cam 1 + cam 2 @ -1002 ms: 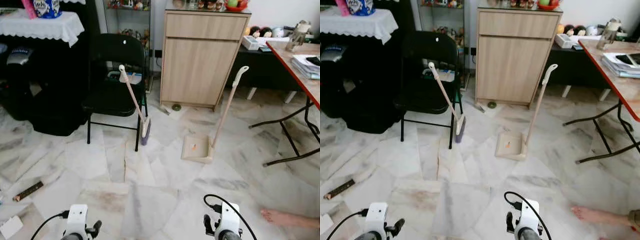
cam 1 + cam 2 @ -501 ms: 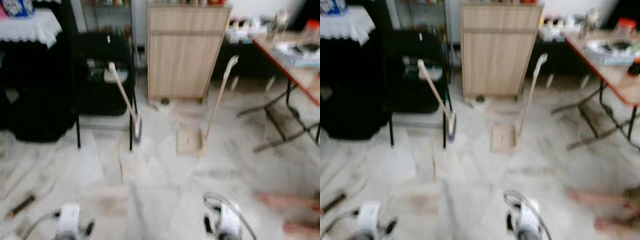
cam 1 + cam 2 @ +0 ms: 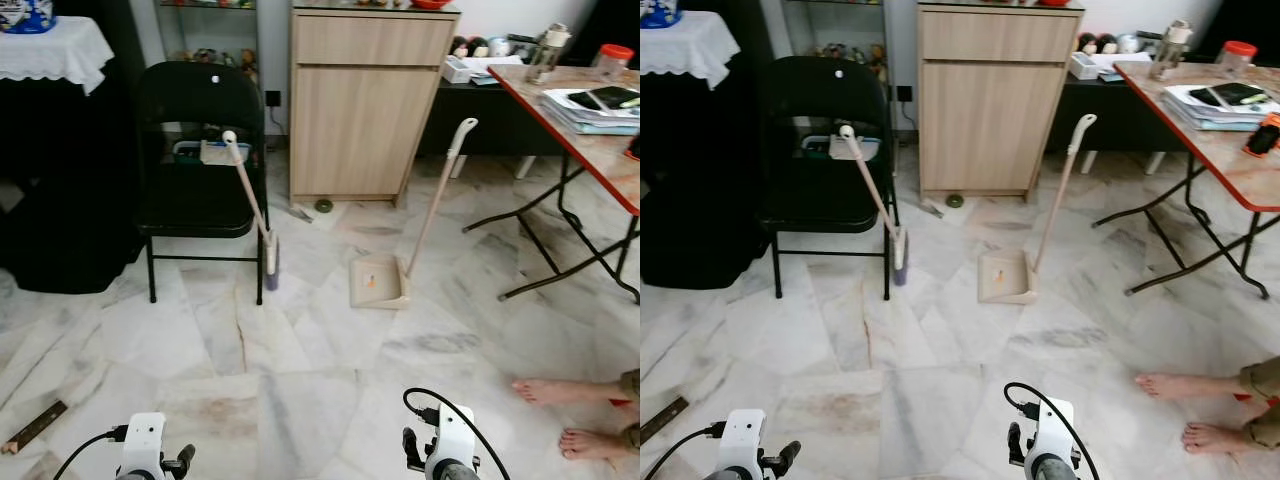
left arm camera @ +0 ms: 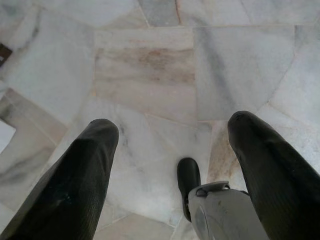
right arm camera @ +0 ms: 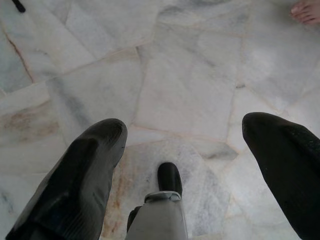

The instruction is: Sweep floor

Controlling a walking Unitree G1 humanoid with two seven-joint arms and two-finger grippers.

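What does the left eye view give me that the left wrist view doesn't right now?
Left eye view: the broom leaning against the black chair, the dustpan standing on the floor in front of the wooden cabinet, the table on the right, and a person's bare feet.

Left wrist view: the left gripper close up, fingers spread wide with nothing between them, and the gripper's own third finger beneath.

Both: the marble floor with its brownish stained tile.

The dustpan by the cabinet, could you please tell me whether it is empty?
Not empty: a small orange scrap lies in the dustpan, which rests flat on the marble floor.
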